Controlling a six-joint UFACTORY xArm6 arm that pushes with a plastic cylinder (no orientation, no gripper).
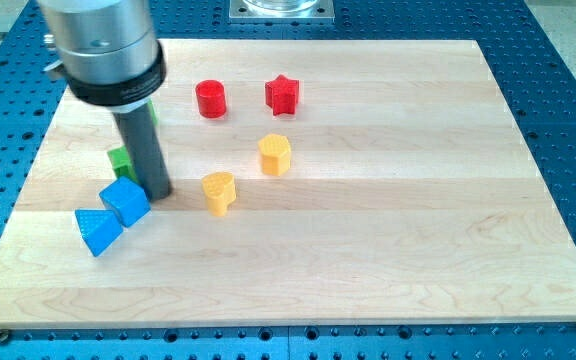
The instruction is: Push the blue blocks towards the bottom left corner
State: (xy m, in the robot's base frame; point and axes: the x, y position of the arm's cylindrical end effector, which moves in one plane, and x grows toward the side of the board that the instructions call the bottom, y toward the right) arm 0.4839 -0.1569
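A blue cube and a blue triangular block lie touching each other on the wooden board, at the view's left, below the middle. My tip rests on the board right beside the blue cube, against its right side. The rod rises from there to the large grey arm body at the view's top left.
A green block sits just behind the rod, partly hidden, and more green shows at the rod's upper right. A red cylinder and a red star lie near the top. Two yellow blocks lie near the middle.
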